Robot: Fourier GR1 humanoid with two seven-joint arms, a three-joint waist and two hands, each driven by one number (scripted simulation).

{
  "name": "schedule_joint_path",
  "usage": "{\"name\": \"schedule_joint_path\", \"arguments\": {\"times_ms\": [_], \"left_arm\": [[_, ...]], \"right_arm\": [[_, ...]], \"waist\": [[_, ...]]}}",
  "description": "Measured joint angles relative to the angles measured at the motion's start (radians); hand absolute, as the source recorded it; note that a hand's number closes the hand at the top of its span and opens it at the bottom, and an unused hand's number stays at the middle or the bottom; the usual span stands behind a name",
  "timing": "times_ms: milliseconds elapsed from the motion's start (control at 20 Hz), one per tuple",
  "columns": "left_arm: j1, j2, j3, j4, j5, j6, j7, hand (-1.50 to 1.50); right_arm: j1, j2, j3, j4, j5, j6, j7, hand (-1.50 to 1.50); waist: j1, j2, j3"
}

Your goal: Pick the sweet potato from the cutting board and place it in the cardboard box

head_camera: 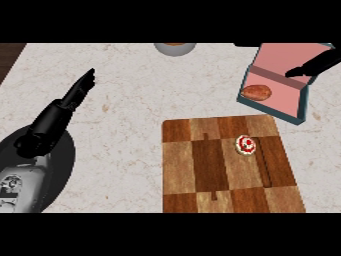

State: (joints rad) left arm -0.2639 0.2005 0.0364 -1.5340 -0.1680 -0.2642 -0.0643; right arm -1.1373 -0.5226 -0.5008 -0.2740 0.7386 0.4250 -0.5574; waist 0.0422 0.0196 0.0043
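Sweet potato: already lying in the box, in its near-left corner and off the cutting board, so the drop-off looks done to me.
Right robot hand: hangs over the far-right side of the box, released. The fingers look stretched out to the left with nothing in them, and it's clear of the potato.
Left robot hand: out on the left of the tabletop, fingers straight, holding nothing. I'd guess it's just parked out of the way.
Board: only a small red-and-white round thing sits on it, not part of the job.
Box spot: just past the board's far-right corner, so it's a short carry.
Left to do: probably just pulling the right arm clear.
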Motion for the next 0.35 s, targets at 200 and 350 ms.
{"name": "schedule_joint_path", "arguments": {"times_ms": [200,350], "left_arm": [[0.011,0.003,-0.002,-0.001,-0.004,-0.002,-0.014,0.0],[0.006,-0.006,-0.011,-0.008,-0.007,0.0,-0.017,0.0]], "right_arm": [[-0.02,-0.042,-0.15,0.072,-0.138,0.03,0.082,-1.5],[-0.01,-0.089,-0.219,0.103,-0.2,0.036,0.118,-1.5]], "waist": [[0.007,0.004,-0.001],[0.016,0.01,-0.001]]}}
